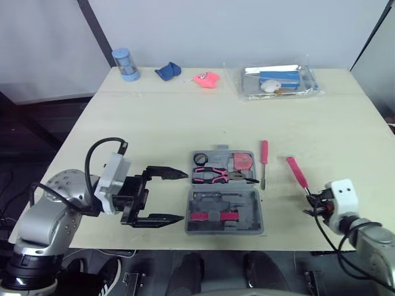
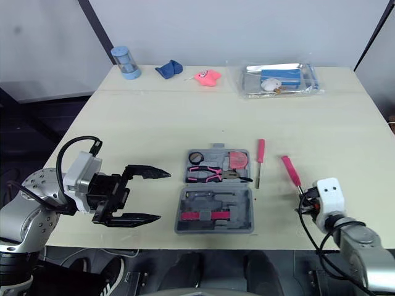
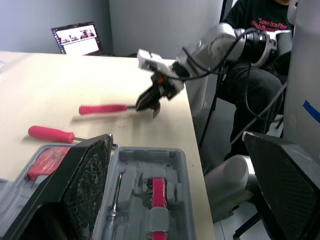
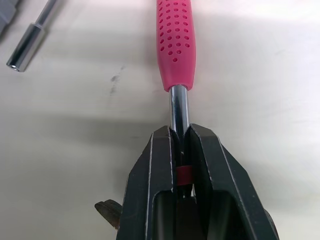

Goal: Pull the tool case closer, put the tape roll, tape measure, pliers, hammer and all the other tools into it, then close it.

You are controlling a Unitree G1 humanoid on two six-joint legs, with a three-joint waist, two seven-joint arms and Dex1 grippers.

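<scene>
The pale desk (image 1: 185,117) fills most of the head views. The grey tool case (image 1: 254,209) lies open at lower centre, close to the near edge. Its upper half already holds the pink-handled pliers (image 1: 216,176), a small black tape roll (image 1: 200,159) and a red tape measure (image 1: 242,162). The lower half has a red bit strip and free slots.

The left gripper (image 1: 183,196) hovers at lower left, just beside the case, with its fingers spread wide and holding nothing. The right gripper (image 4: 181,131) sits at lower right and is pinched tight on the chrome shaft of a pink-handled tool (image 1: 296,171). The tool is held just above the desk to the right of the case with its handle pointing away from the robot. The gripper hides its head end, so it cannot be told for sure that this is the hammer.

The step in hand appears to be lifting this tool and carrying it to the case. The hold is on a thin, smooth shaft, off to one side of the heavier handle, so the tool could pivot or slip. A firm squeeze and a slow, low lift would suit. A red-handled driver (image 1: 264,153) lies between the tool and the case, so the carry should pass over it without brushing it. The tool should be lined up with a free slot before release, and the left gripper could steady the case meanwhile.
</scene>
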